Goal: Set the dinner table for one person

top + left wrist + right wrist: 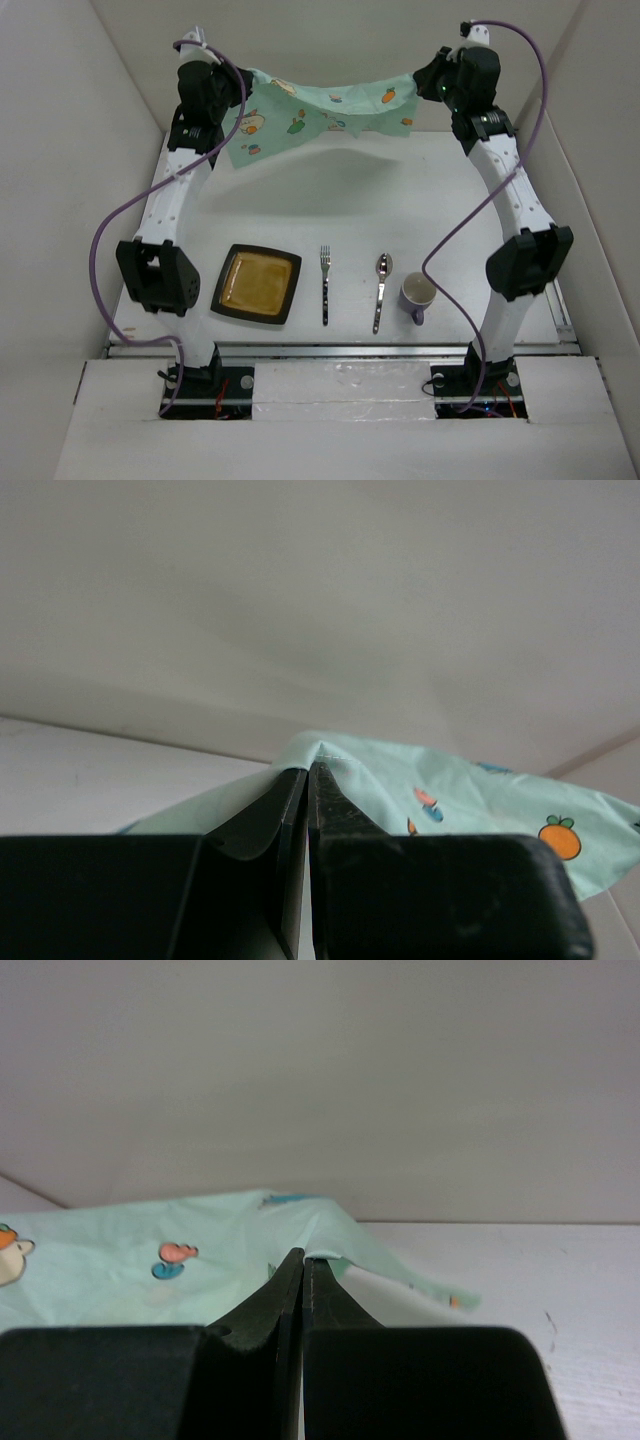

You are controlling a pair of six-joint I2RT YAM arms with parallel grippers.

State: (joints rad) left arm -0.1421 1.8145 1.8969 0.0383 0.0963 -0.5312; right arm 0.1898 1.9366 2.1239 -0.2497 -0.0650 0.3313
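White walls (pixel 90 150) box in a matte worktop (pixel 330 205) in the view from above. Along its near edge lie, left to right, a brown square plate (pixel 257 283), a fork (pixel 325 283), a spoon (pixel 381 292) and a mug (pixel 418 297), each apart from its neighbour. Above the far edge a mint-green printed cloth (pixel 320 112) hangs in the air and sags a little in the middle. The left fingers (pixel 236 97) pinch one end and the right fingers (pixel 427 85) the other.

From the left wrist, the left fingers (pixel 314 782) are pressed together on a folded edge of the cloth (pixel 460 800), which trails off to the right, with wall behind.

From the right wrist, the right fingers (pixel 311 1266) are likewise clamped on a cloth (pixel 150 1260) corner. The fabric spreads leftward, and bare worktop (pixel 540 1270) shows to the right.

The step looks like laying the cloth down as a mat. To do it well, both arms should descend evenly with the fabric taut. It should land on the bare middle of the worktop, short of the row at the near edge. The fingers should open only once it lies flat, so no corner folds under.
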